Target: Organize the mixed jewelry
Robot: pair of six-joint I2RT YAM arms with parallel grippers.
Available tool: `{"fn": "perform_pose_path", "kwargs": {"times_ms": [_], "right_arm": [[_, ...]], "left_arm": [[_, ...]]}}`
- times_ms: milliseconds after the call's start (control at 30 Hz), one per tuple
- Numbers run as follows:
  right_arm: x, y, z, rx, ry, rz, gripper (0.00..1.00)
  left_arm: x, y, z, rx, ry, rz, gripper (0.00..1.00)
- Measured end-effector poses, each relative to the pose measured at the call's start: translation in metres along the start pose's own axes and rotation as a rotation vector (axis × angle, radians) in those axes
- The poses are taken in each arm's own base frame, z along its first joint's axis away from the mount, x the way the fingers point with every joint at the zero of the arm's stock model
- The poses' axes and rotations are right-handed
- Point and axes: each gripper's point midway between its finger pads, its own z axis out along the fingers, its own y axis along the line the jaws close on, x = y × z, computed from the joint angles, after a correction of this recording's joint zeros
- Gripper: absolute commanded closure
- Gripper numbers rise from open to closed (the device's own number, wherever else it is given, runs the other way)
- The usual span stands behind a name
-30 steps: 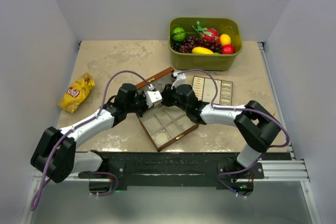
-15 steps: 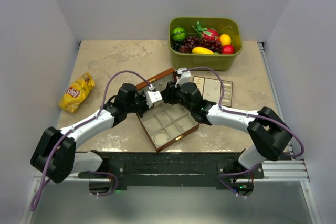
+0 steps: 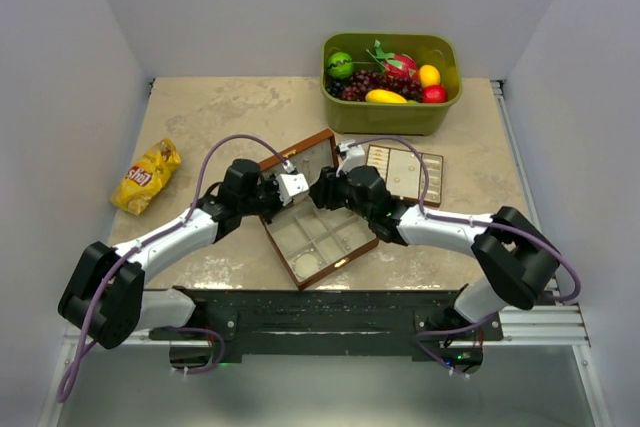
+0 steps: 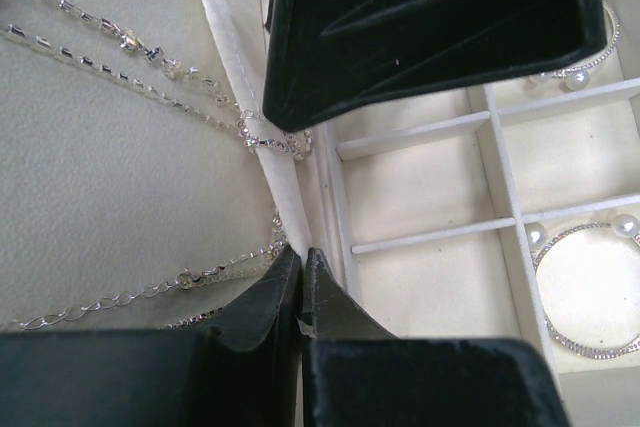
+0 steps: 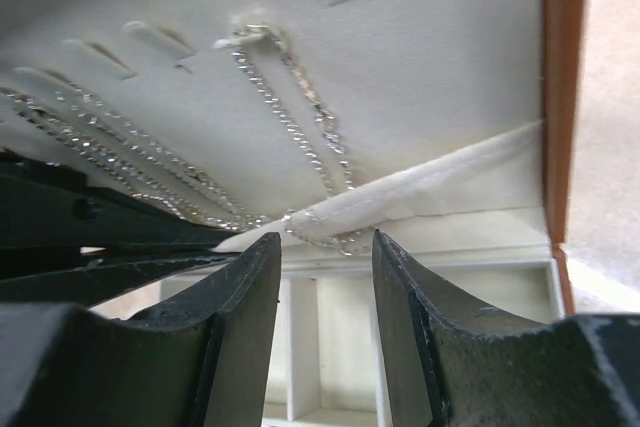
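On the beige table [image 3: 220,112], left gripper [image 4: 303,259] closed, right gripper [image 5: 327,242] half open, seemingly hanging the chain [image 5: 300,122] in the box lid [image 5: 450,67]; next, a delicate pinch.

Jewelry box [image 3: 300,239] brown wood, cream lining. Chains [image 4: 130,40] silvery. Bin [image 3: 390,114] olive-green. Snack bag [image 3: 147,176] yellow, red logo. Bench [image 3: 230,112] beige, marbled.

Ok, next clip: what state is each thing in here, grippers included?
Wooden jewelry box: open, lid raised.
Chains: hung on the lid's lining.
Pearl-tipped hoops: lying in box compartments.
Left gripper: shut at the lining's edge; whether it pinches a chain is unclear.
Right gripper: open, empty, facing the lid.
Flat tray: lying beside the box.
Green bin: upright, holding fruit.
Snack bag: lying flat, apart.
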Motion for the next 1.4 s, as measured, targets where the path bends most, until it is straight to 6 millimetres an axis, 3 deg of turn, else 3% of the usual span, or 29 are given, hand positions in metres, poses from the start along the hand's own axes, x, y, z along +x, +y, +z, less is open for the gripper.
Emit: {"fn": "perform_pose_path", "kwargs": {"times_ms": [100, 333, 567, 667, 800, 900, 1033, 1167, 1400], "right_arm": [[0.004, 0.003, 0.003, -0.022, 0.008, 0.0, 0.55], [0.035, -0.008, 0.015, -0.005, 0.088, -0.005, 0.56], [0.033, -0.004, 0.019, -0.03, 0.071, -0.001, 0.57], [0.035, -0.004, 0.023, -0.033, 0.066, 0.001, 0.61], [0.038, -0.005, 0.028, -0.038, 0.061, 0.01, 0.77], [0.039, -0.005, 0.029, -0.04, 0.062, 0.019, 0.8], [0.036, -0.003, 0.029, -0.046, 0.051, 0.023, 0.88], [0.033, -0.001, 0.028, -0.05, 0.043, 0.026, 0.89], [0.005, 0.014, 0.017, -0.088, -0.021, 0.034, 0.9]], "left_arm": [[0.0, 0.0, 0.0, 0.0, 0.0, 0.0, 1.0], [0.0, 0.0, 0.0, 0.001, 0.0, 0.0, 1.0], [0.0, 0.0, 0.0, 0.003, -0.001, 0.0, 1.0], [0.0, 0.0, 0.0, 0.003, -0.001, 0.0, 1.0], [0.0, -0.001, 0.0, 0.003, -0.001, 0.0, 1.0], [0.0, -0.001, 0.0, 0.003, -0.001, 0.0, 1.0], [0.0, -0.001, 0.0, 0.003, -0.001, 0.0, 1.0], [0.0, 0.0, 0.0, 0.003, -0.001, 0.0, 1.0], [0.0, 0.0, 0.0, 0.003, -0.001, 0.0, 1.0]]}}
